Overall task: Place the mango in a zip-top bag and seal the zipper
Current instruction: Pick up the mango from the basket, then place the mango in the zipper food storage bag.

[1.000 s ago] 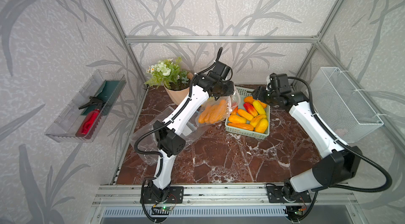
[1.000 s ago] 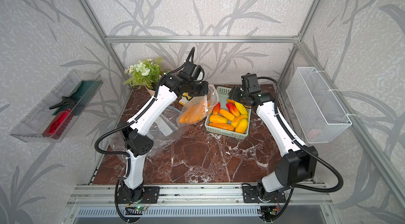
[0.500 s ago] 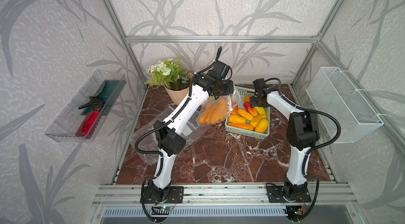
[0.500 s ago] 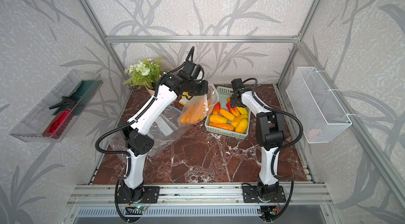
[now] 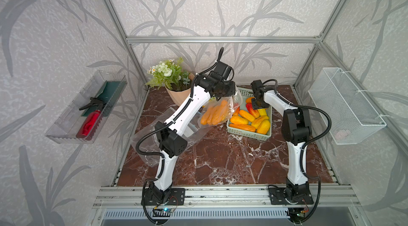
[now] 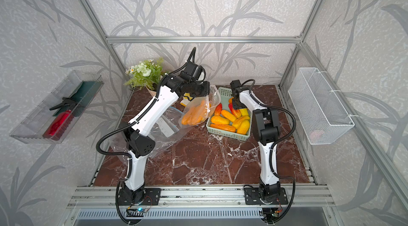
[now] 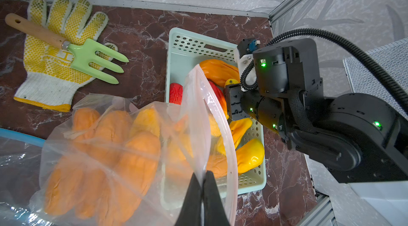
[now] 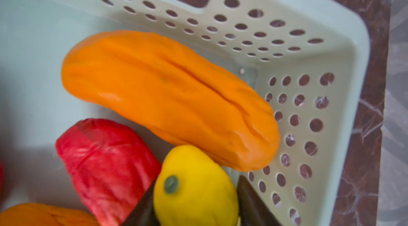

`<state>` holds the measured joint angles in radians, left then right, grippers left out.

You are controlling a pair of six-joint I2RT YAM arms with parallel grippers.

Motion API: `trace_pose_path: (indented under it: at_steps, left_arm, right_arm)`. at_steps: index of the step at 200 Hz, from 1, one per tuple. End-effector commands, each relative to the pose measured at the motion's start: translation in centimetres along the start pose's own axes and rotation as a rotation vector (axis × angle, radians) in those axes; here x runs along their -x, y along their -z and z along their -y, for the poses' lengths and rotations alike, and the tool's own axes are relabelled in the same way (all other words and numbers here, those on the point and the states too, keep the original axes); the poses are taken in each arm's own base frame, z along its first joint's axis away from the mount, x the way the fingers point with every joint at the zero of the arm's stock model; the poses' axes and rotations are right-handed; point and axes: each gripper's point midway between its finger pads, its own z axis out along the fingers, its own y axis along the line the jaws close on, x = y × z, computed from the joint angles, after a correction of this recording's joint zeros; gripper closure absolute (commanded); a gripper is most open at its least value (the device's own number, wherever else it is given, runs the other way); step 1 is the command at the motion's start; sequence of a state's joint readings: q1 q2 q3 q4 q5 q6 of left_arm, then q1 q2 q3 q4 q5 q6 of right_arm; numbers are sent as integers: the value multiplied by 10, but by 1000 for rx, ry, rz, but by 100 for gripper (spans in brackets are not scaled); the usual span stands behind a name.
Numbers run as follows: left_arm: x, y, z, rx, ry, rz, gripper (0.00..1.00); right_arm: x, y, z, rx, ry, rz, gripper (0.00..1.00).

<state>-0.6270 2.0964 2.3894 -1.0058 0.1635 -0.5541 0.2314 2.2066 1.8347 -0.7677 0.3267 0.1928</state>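
The left pincer (image 7: 202,200) was pressed together on one lip of the zip-top bag (image 7: 132,147), which hung below it, clear of the surface (image 7: 143,26). Several orange mangoes (image 7: 136,158) were already slumped in the bag's bottom. That load hung from a single pinch of thin film. The likeliest failure there was the film creeping out from between the jaws, which would drop the bag. The free lip (image 7: 212,107) arched away from the pincer with nothing bracing it, so the mouth could sag narrow just as fruit arrived.

Just past that mouth sat the green basket (image 7: 187,43). There the right pincer (image 8: 196,184) had its jaws against both flanks of a yellow mango (image 8: 189,202), apparently near its stem end. How firmly it bit could not be told. The fruit looked smooth and rounded, so a grip that far from the middle might let it squirt out or swing on the lift. A red mango (image 8: 106,156) lay against it beside one jaw, and a long orange mango (image 8: 167,94) lay just ahead of the tips. Either could be nudged or dragged along.

With the bag this full, another fruit might ride high and block the zipper.
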Motion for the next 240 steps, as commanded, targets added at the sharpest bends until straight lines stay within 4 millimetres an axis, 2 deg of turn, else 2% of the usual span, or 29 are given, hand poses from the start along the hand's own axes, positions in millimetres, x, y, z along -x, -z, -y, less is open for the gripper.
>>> trace_pose_path:
  at_steps: [1,24,53,68,88,107,131,179,190,203,215,230,240]
  left_arm:
    - [8,8,4,-17,7,23,100]
    - [8,7,5,-21,13,24,100]
    - [9,4,4,-17,19,26,100]
    - [9,4,5,-17,20,30,100]
    - [10,3,3,-12,20,29,100]
    - [10,2,3,-13,24,28,100]
    - [10,1,4,-16,23,30,100]
    - [10,0,4,-18,20,27,100]
    - [11,1,3,-16,20,31,100]
    - [11,1,3,-16,18,32,100]
    - [12,1,2,-13,21,32,100]
    - [11,1,2,-13,21,31,100]
    - [11,0,2,-13,23,29,100]
  right_arm:
    - [2,11,7,-10,-11,14,69]
    - [22,46,10,25,-43,115,75]
    - [50,126,10,174,-162,282,78]
    - [60,173,-2,357,-228,377,78]
    - [62,235,-17,608,-343,463,78]
    - [56,269,-45,809,-391,480,78]
    - [40,279,-84,966,-448,399,78]
    - [11,249,-132,1072,-489,205,78]
    - [3,241,-140,1065,-484,130,73]
    - [-2,239,-140,1040,-479,107,56]
    - [-5,245,-129,994,-477,137,41]
    - [-9,258,-112,943,-473,186,31]
    - [-13,263,-101,909,-481,201,28]
